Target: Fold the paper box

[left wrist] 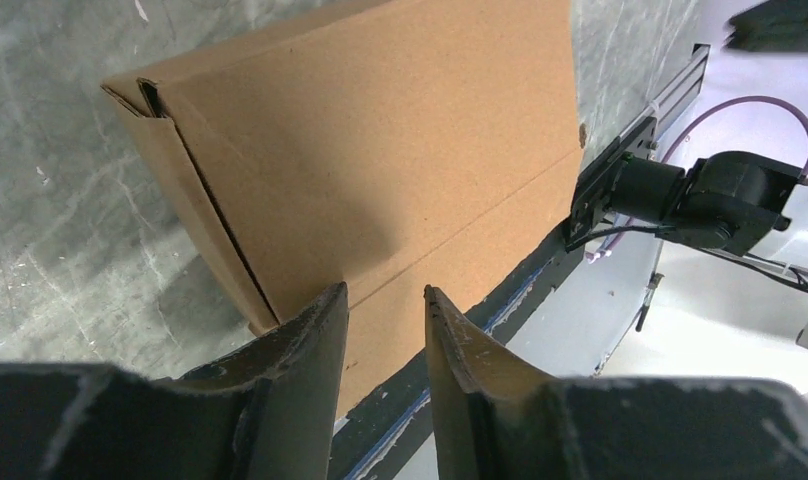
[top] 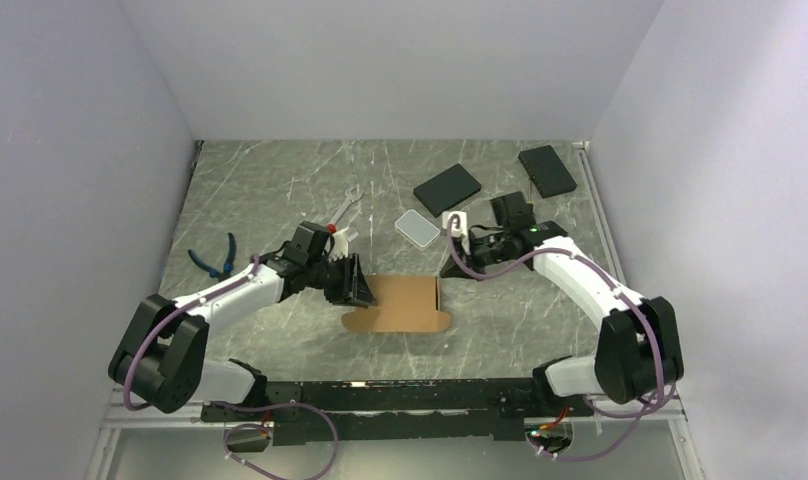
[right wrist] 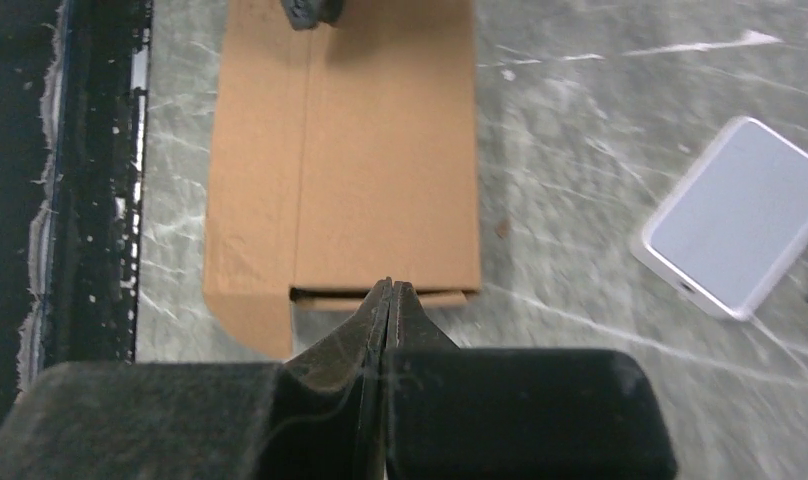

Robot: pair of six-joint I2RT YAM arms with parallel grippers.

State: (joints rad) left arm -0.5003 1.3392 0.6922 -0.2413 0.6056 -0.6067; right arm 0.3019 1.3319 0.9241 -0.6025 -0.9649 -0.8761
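The paper box (top: 408,300) is a flat brown cardboard carton lying on the table between the arms, with a flap sticking out along its near edge. My left gripper (top: 356,284) is at its left end, open, with the jaws a little apart; the left wrist view (left wrist: 385,292) shows the box's top face (left wrist: 380,150) just beyond the tips and nothing held. My right gripper (top: 448,270) is at the box's right end, shut and empty. In the right wrist view (right wrist: 390,285) its tips sit at the box's open end (right wrist: 360,150).
A small translucent white case (top: 417,227) lies behind the box, right of it in the right wrist view (right wrist: 740,230). Two black slabs (top: 447,189) (top: 547,170) lie at the back right. Blue pliers (top: 215,257) and a silver wrench (top: 340,215) lie at the left. The black frame rail (right wrist: 90,200) runs along the near edge.
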